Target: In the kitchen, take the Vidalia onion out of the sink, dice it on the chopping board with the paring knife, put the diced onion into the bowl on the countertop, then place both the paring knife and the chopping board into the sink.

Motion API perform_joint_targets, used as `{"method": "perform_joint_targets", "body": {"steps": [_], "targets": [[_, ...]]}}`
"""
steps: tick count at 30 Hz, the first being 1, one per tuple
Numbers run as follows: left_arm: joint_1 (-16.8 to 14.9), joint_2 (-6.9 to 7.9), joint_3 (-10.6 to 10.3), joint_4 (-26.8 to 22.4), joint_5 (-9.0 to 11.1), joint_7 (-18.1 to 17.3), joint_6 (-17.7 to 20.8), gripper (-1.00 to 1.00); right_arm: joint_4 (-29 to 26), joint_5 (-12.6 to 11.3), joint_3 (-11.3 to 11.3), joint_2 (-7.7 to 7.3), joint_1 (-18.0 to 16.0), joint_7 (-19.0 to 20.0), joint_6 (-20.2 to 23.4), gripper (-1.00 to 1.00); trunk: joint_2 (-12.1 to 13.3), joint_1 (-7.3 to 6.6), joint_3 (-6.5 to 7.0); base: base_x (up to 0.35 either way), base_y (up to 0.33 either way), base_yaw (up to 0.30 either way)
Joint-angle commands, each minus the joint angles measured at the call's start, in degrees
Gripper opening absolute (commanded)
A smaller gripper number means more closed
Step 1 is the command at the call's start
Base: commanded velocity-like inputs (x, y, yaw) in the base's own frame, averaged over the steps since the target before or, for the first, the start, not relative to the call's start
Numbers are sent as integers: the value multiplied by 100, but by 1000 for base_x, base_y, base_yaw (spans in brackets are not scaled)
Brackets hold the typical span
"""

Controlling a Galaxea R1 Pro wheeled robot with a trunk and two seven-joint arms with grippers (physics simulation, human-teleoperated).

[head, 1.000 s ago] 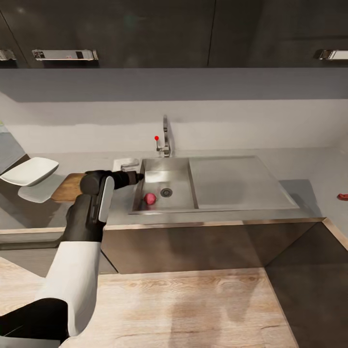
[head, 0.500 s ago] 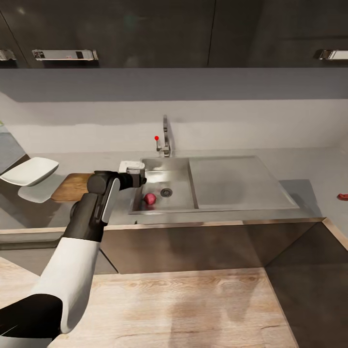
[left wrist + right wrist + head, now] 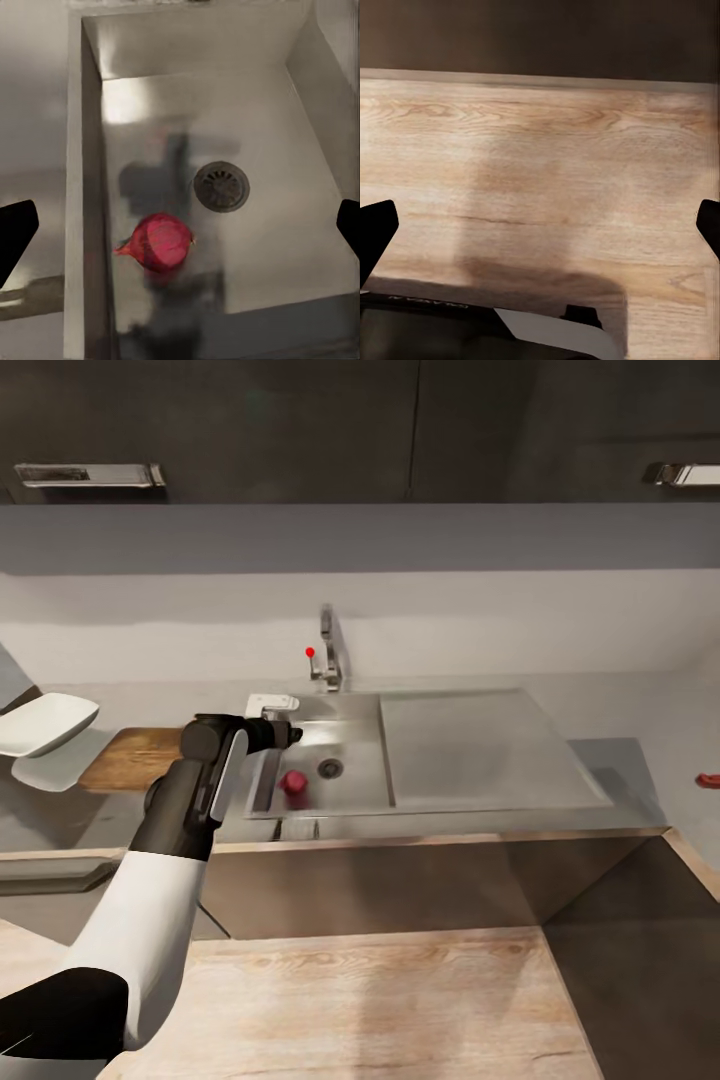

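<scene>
Left gripper (image 3: 180, 229): hovering over the sink (image 3: 352, 710) basin, fingers spread wide, grasping nothing. Vidalia onion (image 3: 159, 241): lying on the basin floor beside the drain (image 3: 221, 186). Right gripper (image 3: 540, 229): gaping open above wood floor (image 3: 547, 165).

the white squarish bowl (image 3: 40, 722) is cut off by the head view's left edge, and the left arm hides one end of the brown wood-grain chopping board (image 3: 130, 757). the small red-handled paring knife (image 3: 708, 780) is clipped at the right edge, its blade unseen. the black left gripper (image 3: 180, 232) fingertips are cropped in the wrist view.
</scene>
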Motion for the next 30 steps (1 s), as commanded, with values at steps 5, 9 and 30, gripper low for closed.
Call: {"method": "perform_joint_targets", "body": {"steps": [5, 9, 30], "targets": [[0, -2, 0, 5, 20, 14, 22, 100, 5, -5, 35, 8, -4, -26, -15, 100, -9, 5, -9, 221, -224, 0], [3, -2, 0, 20, 20, 14, 21, 100, 5, -5, 35, 9, -4, -26, -15, 100, -9, 5, -9, 223, -226, 0], [44, 269, 42, 53, 11, 23, 16, 100, 5, -5, 35, 27, -4, -26, -8, 100, -9, 5, -66, 88, -53, 0]]}}
